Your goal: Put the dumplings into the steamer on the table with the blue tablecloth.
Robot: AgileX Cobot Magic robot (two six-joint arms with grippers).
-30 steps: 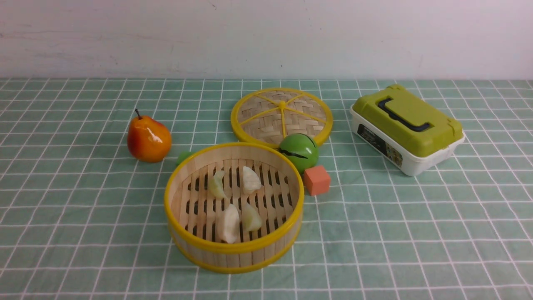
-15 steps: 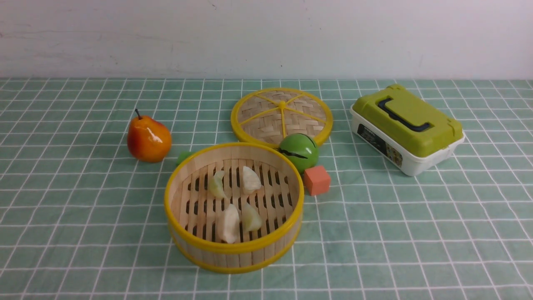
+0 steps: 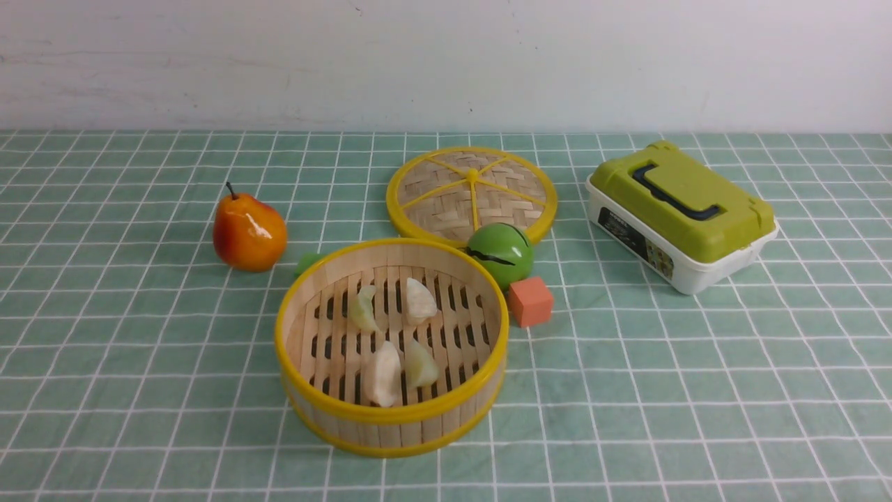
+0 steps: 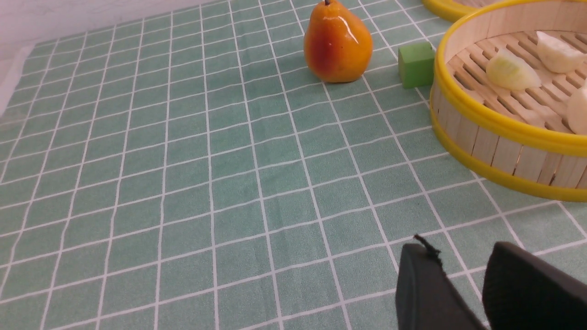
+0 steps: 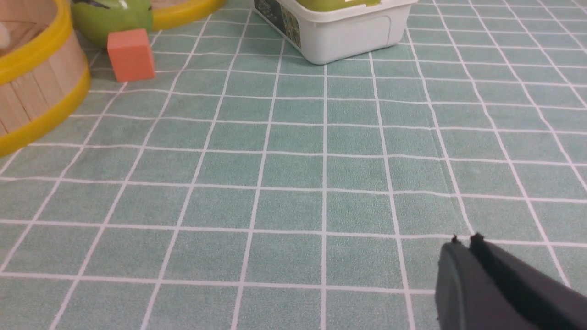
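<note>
Four dumplings (image 3: 390,335) lie in the steamer (image 3: 390,418) on the checked bench (image 3: 139,390); no arm shows in the front view.

Only the left wrist view clearly shows the green cube (image 4: 416,64) between pear (image 4: 338,43) and steamer, and the left claw (image 4: 463,284) parted and empty. The right wrist view shows the right claw (image 5: 464,245) clenched on nothing, above bare cloth well away from the orange cube (image 5: 131,55).

The steamer (image 3: 390,348) looks like pale matt bamboo slats with glossy yellow rims; the tablecloth (image 3: 697,383) is soft matt fabric (the pear (image 3: 249,232) gleams).
</note>
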